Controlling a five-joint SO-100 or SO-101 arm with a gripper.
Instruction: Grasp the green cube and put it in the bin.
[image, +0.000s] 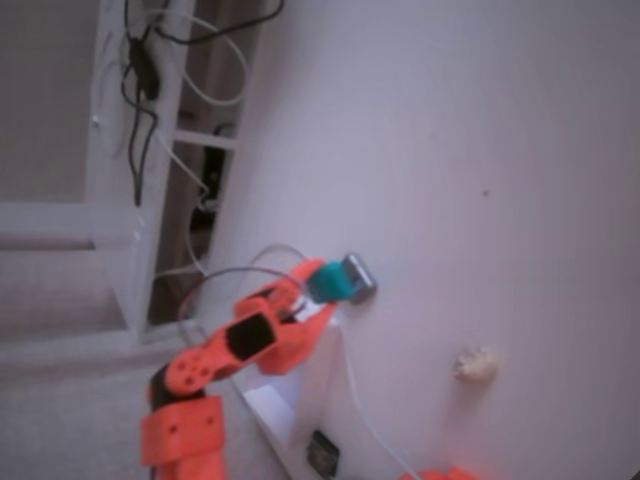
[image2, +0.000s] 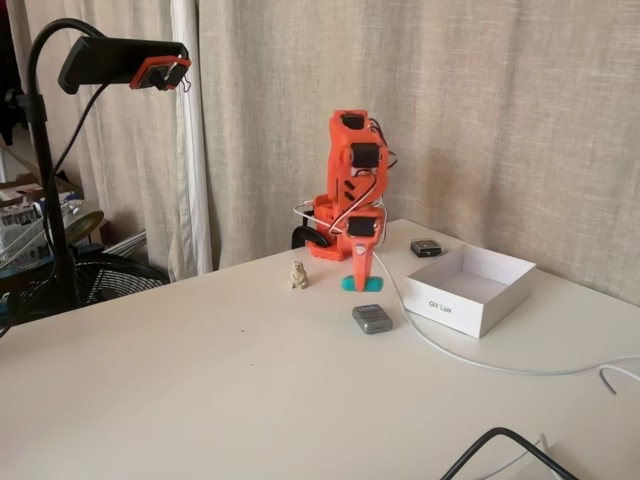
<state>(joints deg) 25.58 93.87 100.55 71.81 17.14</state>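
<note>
In a fixed view looking down, the orange gripper is closed around the green cube, just beside the grey metallic block; a beige lumpy figure lies apart. In a fixed view from the front, the gripper points down, pinching the green cube just above the table, left of the white bin, the grey block nearer the camera.

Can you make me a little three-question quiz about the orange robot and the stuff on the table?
1. True or false: the green cube is already inside the bin.
2. Which lies nearest the cube? A) grey block B) beige figure C) black device
3. In the fixed view from the front, what is the gripper reaching down to?

Key: 1 false; 2 A; 3 the green cube.
</note>
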